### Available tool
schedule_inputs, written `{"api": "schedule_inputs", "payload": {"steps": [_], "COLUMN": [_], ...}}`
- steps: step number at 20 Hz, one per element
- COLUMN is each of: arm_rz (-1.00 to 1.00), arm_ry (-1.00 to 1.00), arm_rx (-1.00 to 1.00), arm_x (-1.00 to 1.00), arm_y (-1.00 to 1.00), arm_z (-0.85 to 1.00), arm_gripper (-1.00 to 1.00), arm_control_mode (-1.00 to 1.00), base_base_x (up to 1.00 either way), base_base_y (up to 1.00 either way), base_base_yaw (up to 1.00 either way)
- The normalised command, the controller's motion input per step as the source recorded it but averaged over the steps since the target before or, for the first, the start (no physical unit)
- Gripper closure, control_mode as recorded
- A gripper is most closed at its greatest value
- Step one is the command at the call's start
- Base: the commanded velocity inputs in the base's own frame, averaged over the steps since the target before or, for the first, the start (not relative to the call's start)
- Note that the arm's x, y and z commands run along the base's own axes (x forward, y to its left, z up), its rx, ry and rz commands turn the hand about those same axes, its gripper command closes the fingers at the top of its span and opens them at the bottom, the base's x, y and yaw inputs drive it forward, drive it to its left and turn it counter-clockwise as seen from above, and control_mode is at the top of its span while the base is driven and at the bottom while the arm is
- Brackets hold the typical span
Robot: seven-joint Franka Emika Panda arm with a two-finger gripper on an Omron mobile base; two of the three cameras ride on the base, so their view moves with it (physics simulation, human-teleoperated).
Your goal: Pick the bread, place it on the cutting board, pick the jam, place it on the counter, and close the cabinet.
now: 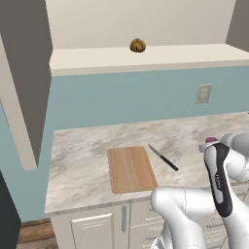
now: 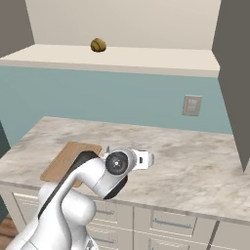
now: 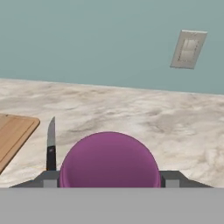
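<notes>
One item in hand: our gripper (image 3: 109,183) clamps the jam (image 3: 109,159) above the counter (image 1: 87,155); bread (image 1: 137,45) waits on the cabinet (image 1: 146,58) shelf.

Jam (image 3: 109,159) seemingly between fingers (image 3: 174,179), knife (image 3: 51,146), cutting board (image 3: 13,133), counter (image 3: 144,122)

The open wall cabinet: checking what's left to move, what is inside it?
On the cream shelf of the beige wall cabinet sits one small round golden-brown bun. Its upper part lies beyond the frame, unseen.
</notes>
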Motion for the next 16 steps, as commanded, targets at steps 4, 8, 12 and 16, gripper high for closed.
{"api": "schedule_inputs", "payload": {"steps": [4, 8, 12, 16], "arm_rz": [0.0, 0.0, 0.0, 0.0], "arm_ry": [0.0, 0.0, 0.0, 0.01], "arm_rx": [-0.04, -0.03, -0.01, 0.0], "arm_x": [0.32, 0.33, 0.33, 0.32], "arm_y": [-0.08, -0.08, -0.1, -0.11], "arm_z": [-0.38, -0.37, -0.33, -0.24], "arm_gripper": [1.0, 1.0, 1.0, 1.0], "arm_control_mode": [-1.0, -1.0, -1.0, -1.0], "base_base_x": [0.0, 0.0, 0.0, 0.0], "base_base_y": [0.0, 0.0, 0.0, 0.0], "base_base_yaw": [0.0, 0.0, 0.0, 0.0]}}
